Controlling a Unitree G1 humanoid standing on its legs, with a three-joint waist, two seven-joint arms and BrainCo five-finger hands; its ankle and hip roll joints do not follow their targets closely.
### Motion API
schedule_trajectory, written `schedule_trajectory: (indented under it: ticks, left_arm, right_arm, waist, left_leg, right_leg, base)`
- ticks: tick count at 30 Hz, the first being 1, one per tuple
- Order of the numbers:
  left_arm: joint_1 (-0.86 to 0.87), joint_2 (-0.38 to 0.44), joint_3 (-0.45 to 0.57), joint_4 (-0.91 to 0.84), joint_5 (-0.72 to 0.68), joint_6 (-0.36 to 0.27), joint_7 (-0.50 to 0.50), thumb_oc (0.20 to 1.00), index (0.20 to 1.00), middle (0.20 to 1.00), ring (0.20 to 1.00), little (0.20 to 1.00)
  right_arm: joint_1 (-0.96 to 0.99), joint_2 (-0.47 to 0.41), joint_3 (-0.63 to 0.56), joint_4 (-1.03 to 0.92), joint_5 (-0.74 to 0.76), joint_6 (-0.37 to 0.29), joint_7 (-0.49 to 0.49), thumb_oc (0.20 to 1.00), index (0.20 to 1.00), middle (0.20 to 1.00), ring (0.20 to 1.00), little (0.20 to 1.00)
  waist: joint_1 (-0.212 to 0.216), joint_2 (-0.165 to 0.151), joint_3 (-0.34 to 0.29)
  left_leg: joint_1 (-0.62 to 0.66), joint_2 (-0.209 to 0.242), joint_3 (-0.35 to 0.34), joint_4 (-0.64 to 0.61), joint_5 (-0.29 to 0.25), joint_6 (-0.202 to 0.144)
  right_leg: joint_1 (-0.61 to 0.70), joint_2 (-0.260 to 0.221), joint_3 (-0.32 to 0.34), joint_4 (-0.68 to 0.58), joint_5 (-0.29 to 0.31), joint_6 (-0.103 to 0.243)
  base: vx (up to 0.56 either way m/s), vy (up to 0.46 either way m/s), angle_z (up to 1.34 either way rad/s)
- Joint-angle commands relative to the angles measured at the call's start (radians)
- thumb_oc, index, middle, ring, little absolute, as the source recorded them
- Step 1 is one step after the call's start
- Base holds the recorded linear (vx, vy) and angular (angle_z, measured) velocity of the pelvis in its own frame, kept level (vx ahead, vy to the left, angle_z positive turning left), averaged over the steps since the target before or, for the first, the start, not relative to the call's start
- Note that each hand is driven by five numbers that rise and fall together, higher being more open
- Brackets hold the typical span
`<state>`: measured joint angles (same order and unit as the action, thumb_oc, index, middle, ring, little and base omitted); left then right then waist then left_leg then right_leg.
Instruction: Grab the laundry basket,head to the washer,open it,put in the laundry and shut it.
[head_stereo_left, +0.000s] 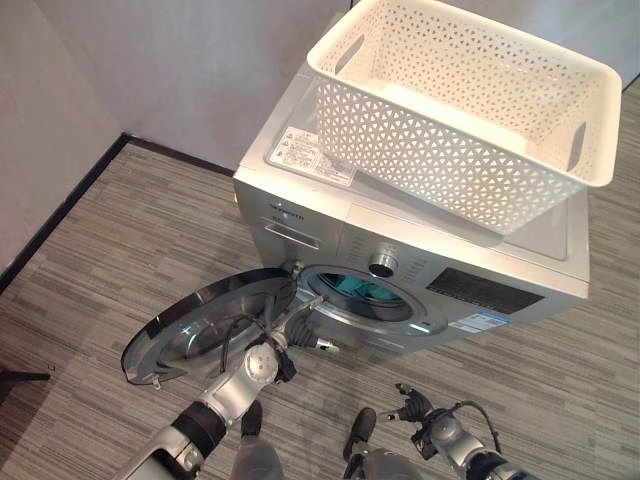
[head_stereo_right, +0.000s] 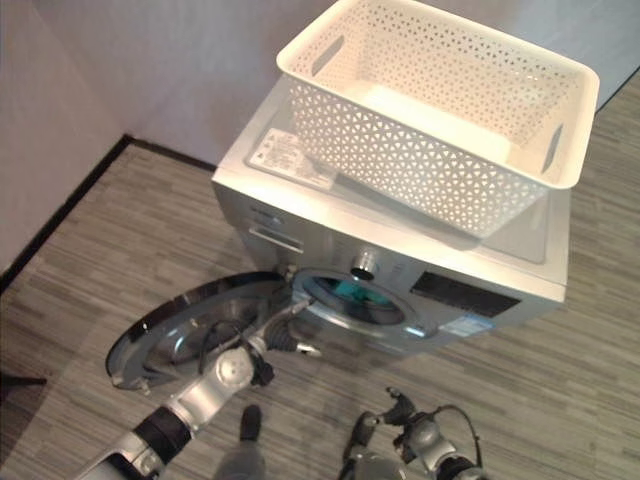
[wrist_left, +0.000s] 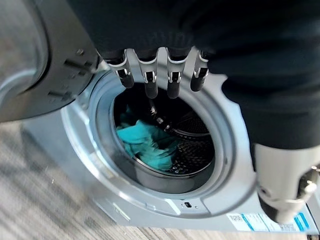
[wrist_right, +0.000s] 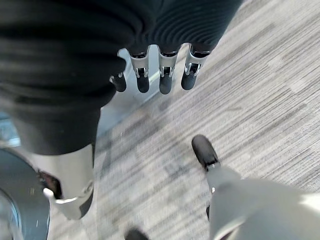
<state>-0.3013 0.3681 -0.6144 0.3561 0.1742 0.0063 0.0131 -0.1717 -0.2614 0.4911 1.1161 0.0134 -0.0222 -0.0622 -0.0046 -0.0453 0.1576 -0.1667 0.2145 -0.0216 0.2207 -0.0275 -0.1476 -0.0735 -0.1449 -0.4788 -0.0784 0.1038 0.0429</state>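
Observation:
A silver front-loading washer (head_stereo_left: 400, 235) stands against the wall. Its round door (head_stereo_left: 200, 320) is swung wide open to the left. Teal laundry (wrist_left: 145, 142) lies inside the drum, also seen through the opening (head_stereo_left: 362, 291). A white perforated laundry basket (head_stereo_left: 450, 150) sits on top of the washer and looks empty. My left hand (head_stereo_left: 285, 340) hovers between the open door and the drum opening, its fingers (wrist_left: 150, 82) relaxed and holding nothing. My right hand (head_stereo_left: 412, 408) hangs low over the floor in front of the washer, fingers (wrist_right: 165, 75) loose and empty.
Grey striped flooring (head_stereo_left: 120, 240) spreads left of and in front of the washer. A pale wall with a dark skirting board (head_stereo_left: 60, 210) runs behind and along the left. The open door takes up the floor space left of the washer.

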Motion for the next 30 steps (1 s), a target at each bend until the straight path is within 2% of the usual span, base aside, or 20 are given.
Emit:
schedule_trajectory:
  ticks: [1,2,3,4,5,6,7,9,10,11,12,15,17,19,21,22,23,26,28,30]
  left_arm:
    - [-0.015,0.009,-0.017,-0.119,0.025,-0.068,-0.048,1.000,1.000,1.000,1.000,1.000]
    - [-0.019,0.006,-0.021,-0.112,0.033,-0.070,-0.050,1.000,1.000,1.000,1.000,1.000]
    - [-0.037,-0.006,-0.043,-0.084,0.044,-0.075,-0.052,1.000,1.000,1.000,1.000,1.000]
    - [-0.037,-0.006,-0.043,-0.082,0.043,-0.076,-0.051,1.000,1.000,1.000,1.000,1.000]
    - [-0.039,-0.009,-0.047,-0.063,0.056,-0.078,-0.053,1.000,1.000,1.000,1.000,1.000]
    - [-0.040,-0.006,-0.045,-0.061,0.060,-0.079,-0.054,1.000,1.000,1.000,1.000,1.000]
    - [-0.036,-0.001,-0.045,-0.059,0.070,-0.087,-0.050,1.000,1.000,1.000,1.000,1.000]
    - [-0.040,-0.004,-0.046,-0.048,0.063,-0.087,-0.040,1.000,1.000,1.000,1.000,1.000]
    - [-0.050,-0.010,-0.053,-0.038,0.065,-0.086,-0.031,1.000,1.000,1.000,1.000,1.000]
    - [-0.050,-0.010,-0.053,-0.038,0.065,-0.086,-0.031,1.000,1.000,1.000,1.000,1.000]
    - [-0.067,-0.026,-0.067,-0.007,0.064,-0.085,-0.013,1.000,1.000,1.000,1.000,1.000]
    - [-0.075,-0.040,-0.075,0.021,0.050,-0.086,-0.007,1.000,1.000,1.000,1.000,1.000]
    - [-0.075,-0.050,-0.071,0.018,0.029,-0.082,0.011,1.000,1.000,1.000,1.000,1.000]
    - [-0.072,-0.050,-0.067,0.009,0.021,-0.084,0.010,1.000,1.000,1.000,1.000,1.000]
    - [-0.075,-0.071,-0.061,0.000,0.006,-0.093,0.039,1.000,1.000,1.000,1.000,1.000]
    - [-0.076,-0.071,-0.061,0.000,0.006,-0.093,0.039,1.000,1.000,1.000,1.000,1.000]
    - [-0.102,-0.089,-0.076,-0.013,0.007,-0.104,0.056,1.000,1.000,1.000,1.000,1.000]
    - [-0.157,-0.100,-0.072,-0.044,0.009,-0.119,0.098,1.000,1.000,1.000,1.000,1.000]
    - [-0.184,-0.086,-0.005,-0.067,0.011,-0.140,0.173,1.000,1.000,1.000,1.000,1.000]
    - [-0.214,-0.060,0.058,-0.085,0.036,-0.131,0.238,1.000,1.000,1.000,1.000,1.000]
  right_arm:
    - [0.058,-0.012,-0.069,0.060,-0.012,0.026,0.002,1.000,1.000,1.000,1.000,1.000]
    - [0.062,-0.013,-0.082,0.067,-0.009,0.028,0.001,1.000,1.000,1.000,1.000,1.000]
    - [0.059,-0.013,-0.100,0.077,-0.002,0.029,-0.005,1.000,1.000,1.000,1.000,1.000]
    - [0.059,-0.012,-0.100,0.078,-0.003,0.030,-0.005,1.000,1.000,1.000,1.000,1.000]
    - [0.061,-0.011,-0.120,0.081,0.008,0.032,-0.005,1.000,1.000,1.000,1.000,1.000]
    - [0.060,-0.011,-0.131,0.077,0.012,0.032,0.000,1.000,1.000,1.000,1.000,1.000]
    - [0.047,-0.003,-0.145,0.070,0.022,0.030,0.008,1.000,1.000,1.000,1.000,1.000]
    - [0.026,0.009,-0.135,0.079,0.021,0.030,0.011,1.000,1.000,1.000,1.000,1.000]
    - [0.018,0.014,-0.135,0.086,0.026,0.027,0.011,1.000,1.000,1.000,1.000,1.000]
    - [0.018,0.014,-0.135,0.086,0.026,0.027,0.011,1.000,1.000,1.000,1.000,1.000]
    - [0.012,0.027,-0.130,0.101,0.038,0.026,0.011,1.000,1.000,1.000,1.000,1.000]
    - [0.007,0.038,-0.131,0.119,0.051,0.021,0.008,1.000,1.000,1.000,1.000,1.000]
    - [-0.009,0.049,-0.121,0.142,0.052,0.022,0.002,1.000,1.000,1.000,1.000,1.000]
    - [-0.018,0.057,-0.114,0.158,0.045,0.023,0.000,1.000,1.000,1.000,1.000,1.000]
    - [-0.041,0.081,-0.081,0.190,0.023,0.024,-0.009,1.000,1.000,1.000,1.000,1.000]
    - [-0.042,0.081,-0.082,0.190,0.023,0.024,-0.009,1.000,1.000,1.000,1.000,1.000]
    - [-0.044,0.087,-0.059,0.202,0.011,0.020,-0.013,1.000,1.000,1.000,1.000,1.000]
    - [-0.046,0.084,-0.036,0.199,0.004,0.012,-0.017,1.000,1.000,1.000,1.000,1.000]
    - [-0.028,0.085,-0.007,0.196,-0.015,0.006,-0.014,1.000,1.000,1.000,1.000,1.000]
    - [-0.005,0.081,-0.010,0.195,-0.018,0.007,-0.010,1.000,1.000,1.000,1.000,1.000]
  waist:
    - [-0.033,0.029,-0.063]
    - [-0.032,0.032,-0.063]
    - [-0.030,0.023,-0.056]
    - [-0.030,0.029,-0.059]
    - [-0.031,0.033,-0.054]
    - [-0.028,0.039,-0.053]
    - [-0.028,0.059,-0.043]
    - [-0.035,0.068,-0.028]
    - [-0.040,0.070,-0.026]
    - [-0.040,0.069,-0.026]
    - [-0.035,0.066,-0.037]
    - [-0.010,0.052,-0.075]
    - [0.042,0.026,-0.113]
    - [0.057,0.017,-0.119]
    - [0.097,0.005,-0.116]
    - [0.094,0.005,-0.117]
    - [0.108,0.005,-0.115]
    - [0.098,-0.002,-0.100]
    - [0.091,0.000,-0.109]
    - [0.068,0.019,-0.120]
  left_leg:
    - [0.220,0.036,0.059,-0.059,-0.098,0.026]
    - [0.222,0.014,0.070,-0.071,-0.132,0.040]
    - [0.215,-0.035,0.091,-0.073,-0.152,0.057]
    - [0.221,-0.029,0.082,-0.074,-0.164,0.056]
    - [0.225,-0.067,0.094,-0.079,-0.223,0.079]
    - [0.223,-0.091,0.102,-0.089,-0.244,0.092]
    - [0.220,-0.116,0.112,-0.112,-0.229,0.111]
    - [0.196,-0.133,0.110,-0.113,-0.184,0.128]
    - [0.184,-0.144,0.090,-0.117,-0.163,0.143]
    - [0.184,-0.145,0.091,-0.117,-0.163,0.143]
    - [0.163,-0.158,0.054,-0.130,-0.123,0.153]
    - [0.135,-0.168,0.015,-0.141,-0.096,0.153]
    - [0.098,-0.157,-0.005,-0.151,-0.069,0.129]
    - [0.087,-0.148,-0.008,-0.151,-0.063,0.118]
    - [0.052,-0.117,-0.028,-0.164,-0.007,0.082]
    - [0.049,-0.118,-0.031,-0.167,-0.001,0.082]
    - [0.022,-0.102,-0.038,-0.197,0.055,0.043]
    - [-0.005,-0.085,-0.028,-0.190,0.074,0.026]
    - [0.054,-0.058,-0.040,-0.186,0.024,0.026]
    - [0.078,-0.034,-0.070,-0.234,0.058,0.019]
  right_leg:
    - [-0.102,-0.056,0.035,0.065,-0.062,0.115]
    - [-0.104,-0.075,0.037,0.062,-0.044,0.127]
    - [-0.110,-0.121,0.023,0.046,0.009,0.139]
    - [-0.105,-0.114,0.038,0.045,-0.002,0.151]
    - [-0.101,-0.142,0.032,0.034,0.021,0.168]
    - [-0.104,-0.160,0.021,0.031,0.022,0.173]
    - [-0.125,-0.192,0.007,0.064,0.011,0.177]
    - [-0.136,-0.200,0.050,0.154,-0.019,0.161]
    - [-0.137,-0.183,0.130,0.246,-0.060,0.151]
    - [-0.139,-0.184,0.132,0.248,-0.061,0.151]
    - [-0.104,-0.129,0.228,0.335,-0.113,0.138]
    - [-0.012,-0.096,0.254,0.343,-0.159,0.131]
    - [0.094,-0.085,0.241,0.216,-0.195,0.123]
    - [0.115,-0.075,0.230,0.164,-0.197,0.118]
    - [0.156,-0.037,0.189,0.062,-0.215,0.101]
    - [0.155,-0.037,0.186,0.058,-0.211,0.100]
    - [0.173,-0.027,0.136,0.010,-0.210,0.097]
    - [0.183,-0.027,0.097,-0.008,-0.201,0.088]
    - [0.171,-0.030,0.102,0.008,-0.197,0.079]
    - [0.158,-0.019,0.116,0.020,-0.200,0.078]
  base:
    - [-0.10,0.366,-0.06]
    - [-0.22,0.377,-0.02]
    - [-0.11,0.222,0.05]
    - [-0.17,0.281,0.02]
    - [-0.11,0.216,-0.03]
    - [-0.37,0.372,-0.07]
    - [-0.39,0.296,-0.09]
    - [-0.43,0.188,-0.11]
    - [-0.27,0.066,-0.04]
    - [-0.25,0.004,0.14]
    - [-0.14,-0.025,0.16]
    - [-0.16,-0.141,0.56]
    - [-0.26,-0.336,0.49]
    - [-0.21,-0.275,0.29]
    - [-0.23,-0.288,0.15]
    - [-0.24,-0.189,0.33]
    - [-0.16,-0.091,0.38]
    - [-0.27,-0.106,0.73]
    - [-0.13,0.020,0.54]
    - [-0.07,0.070,-0.07]
